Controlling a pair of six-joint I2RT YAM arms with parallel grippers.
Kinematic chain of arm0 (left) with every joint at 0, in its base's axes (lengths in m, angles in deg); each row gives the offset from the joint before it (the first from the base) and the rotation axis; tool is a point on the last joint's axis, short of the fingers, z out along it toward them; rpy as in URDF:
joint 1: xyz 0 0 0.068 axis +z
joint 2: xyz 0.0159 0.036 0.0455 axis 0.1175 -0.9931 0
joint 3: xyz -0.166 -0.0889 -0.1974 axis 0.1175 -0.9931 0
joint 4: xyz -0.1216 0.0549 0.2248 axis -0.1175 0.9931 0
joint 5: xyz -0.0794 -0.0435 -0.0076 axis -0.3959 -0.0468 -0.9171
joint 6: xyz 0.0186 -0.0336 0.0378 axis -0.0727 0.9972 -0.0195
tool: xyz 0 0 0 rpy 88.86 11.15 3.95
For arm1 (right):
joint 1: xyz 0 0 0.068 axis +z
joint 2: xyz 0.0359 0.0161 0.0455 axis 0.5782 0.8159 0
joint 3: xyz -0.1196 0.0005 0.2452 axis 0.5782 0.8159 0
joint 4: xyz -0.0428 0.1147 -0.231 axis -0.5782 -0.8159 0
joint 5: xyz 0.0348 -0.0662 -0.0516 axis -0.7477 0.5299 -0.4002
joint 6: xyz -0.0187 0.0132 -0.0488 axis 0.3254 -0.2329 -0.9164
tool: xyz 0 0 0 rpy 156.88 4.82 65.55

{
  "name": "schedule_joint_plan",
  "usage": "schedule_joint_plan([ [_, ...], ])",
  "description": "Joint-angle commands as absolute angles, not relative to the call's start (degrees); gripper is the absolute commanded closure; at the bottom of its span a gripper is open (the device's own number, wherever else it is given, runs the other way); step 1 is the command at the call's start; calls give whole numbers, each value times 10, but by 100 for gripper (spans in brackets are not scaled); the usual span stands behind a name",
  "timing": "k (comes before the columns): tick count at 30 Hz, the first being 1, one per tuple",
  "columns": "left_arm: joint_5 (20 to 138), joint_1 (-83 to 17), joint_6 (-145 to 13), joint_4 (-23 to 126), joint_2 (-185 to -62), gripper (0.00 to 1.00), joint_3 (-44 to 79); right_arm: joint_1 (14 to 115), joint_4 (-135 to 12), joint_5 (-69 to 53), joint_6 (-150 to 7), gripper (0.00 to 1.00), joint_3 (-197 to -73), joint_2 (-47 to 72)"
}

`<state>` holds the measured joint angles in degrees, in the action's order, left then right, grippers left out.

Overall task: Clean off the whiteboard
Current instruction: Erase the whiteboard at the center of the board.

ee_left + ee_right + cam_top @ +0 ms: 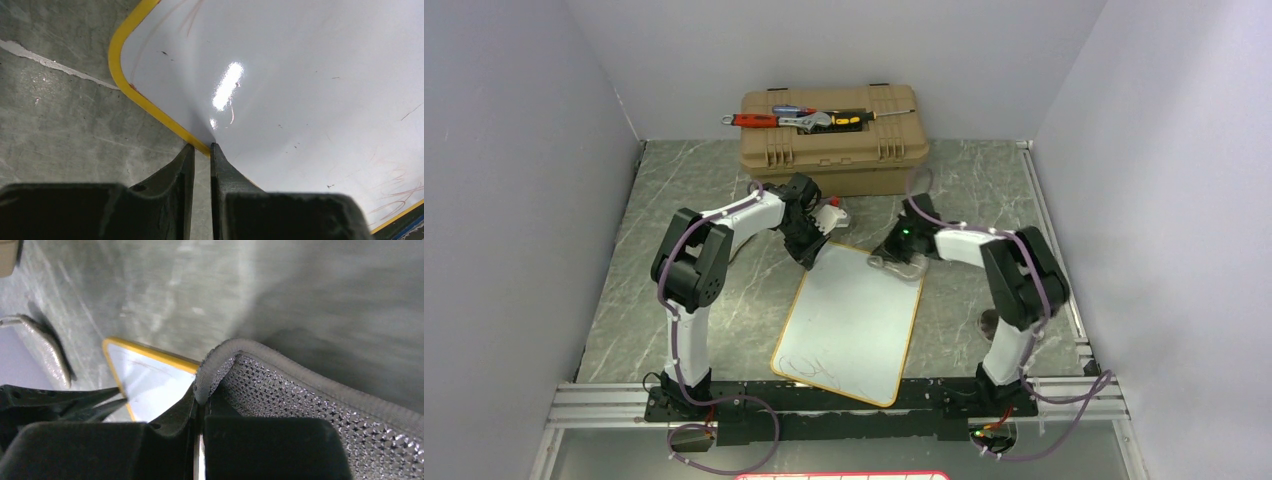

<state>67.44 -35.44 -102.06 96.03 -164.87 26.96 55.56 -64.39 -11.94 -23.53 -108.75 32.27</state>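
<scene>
Marbled table: board, left gripper pinching its rim; right gripper clamped on grey cloth.

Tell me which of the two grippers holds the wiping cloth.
The right gripper: its jaws are shut on the hem of the grey cloth. The left gripper carries no cloth; its jaws pinch the whiteboard at its yellow rim.

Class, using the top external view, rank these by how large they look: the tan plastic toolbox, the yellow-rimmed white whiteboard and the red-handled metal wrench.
Largest, too alike to rank: tan plastic toolbox and yellow-rimmed white whiteboard.
Smallest by far: red-handled metal wrench.
</scene>
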Motion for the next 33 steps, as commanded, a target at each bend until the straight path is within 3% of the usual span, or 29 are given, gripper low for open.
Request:
schedule_joint_plan([
  [1,700,-370,-1060,979,-1724,96,219,636,-713,-57,-205,100,-1158,461],
  [6,703,-369,-1055,978,-1717,96,213,654,-712,-65,-185,100,-1177,478],
  [15,704,-364,-1059,970,-1706,96,196,550,-767,-46,-255,100,-949,246],
  [19,697,-364,-1057,973,-1706,96,199,575,-750,-82,-256,100,-908,205],
  [23,682,-364,-1056,976,-1708,96,203,660,-668,-120,-201,100,-919,262],
  [27,676,-363,-1054,978,-1710,96,202,738,-638,-129,-166,100,-1037,384],
  [31,677,-362,-1053,985,-1711,96,206,764,-645,-131,-141,100,-1156,482],
  [33,676,-360,-1051,988,-1707,96,205,756,-641,-117,-116,100,-1158,490],
])
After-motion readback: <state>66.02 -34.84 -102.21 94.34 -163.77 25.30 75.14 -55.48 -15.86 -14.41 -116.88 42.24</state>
